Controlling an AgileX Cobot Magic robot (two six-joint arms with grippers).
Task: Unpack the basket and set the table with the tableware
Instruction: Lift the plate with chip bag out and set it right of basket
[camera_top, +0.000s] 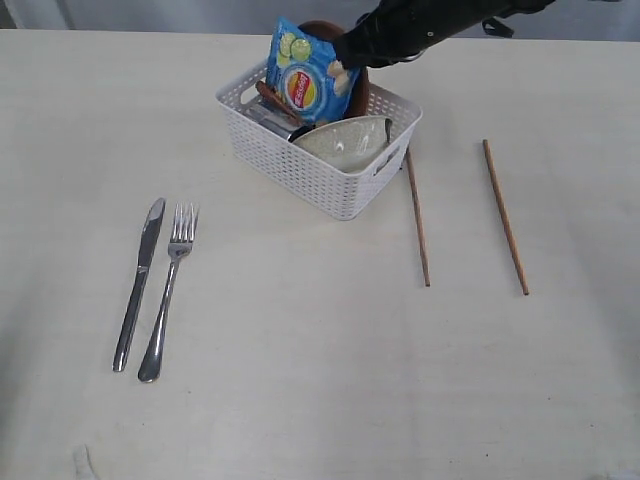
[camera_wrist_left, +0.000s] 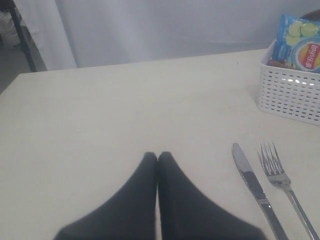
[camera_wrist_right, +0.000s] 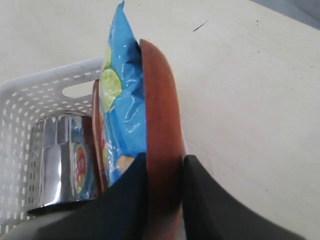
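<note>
The white lattice basket (camera_top: 300, 160) stands at the back middle of the table (camera_top: 320, 380). In it are the white bowl (camera_top: 345, 140), the steel cup (camera_wrist_right: 57, 160), the wooden spoon (camera_top: 275, 100) and the small brown plate (camera_wrist_right: 162, 135), on edge behind a blue chip bag (camera_top: 305, 75). My right gripper (camera_wrist_right: 165, 160) is shut on the plate's rim, one finger on each face. The knife (camera_top: 138, 283) and fork (camera_top: 168, 290) lie side by side at the left. Two chopsticks (camera_top: 417, 215) (camera_top: 505, 215) lie right of the basket. My left gripper (camera_wrist_left: 158, 156) is shut and empty, over bare table near the knife (camera_wrist_left: 255, 187).
The chip bag (camera_wrist_right: 122, 100) leans against the plate inside the basket. A grey curtain hangs behind the table's far edge (camera_wrist_left: 150, 62) in the left wrist view.
</note>
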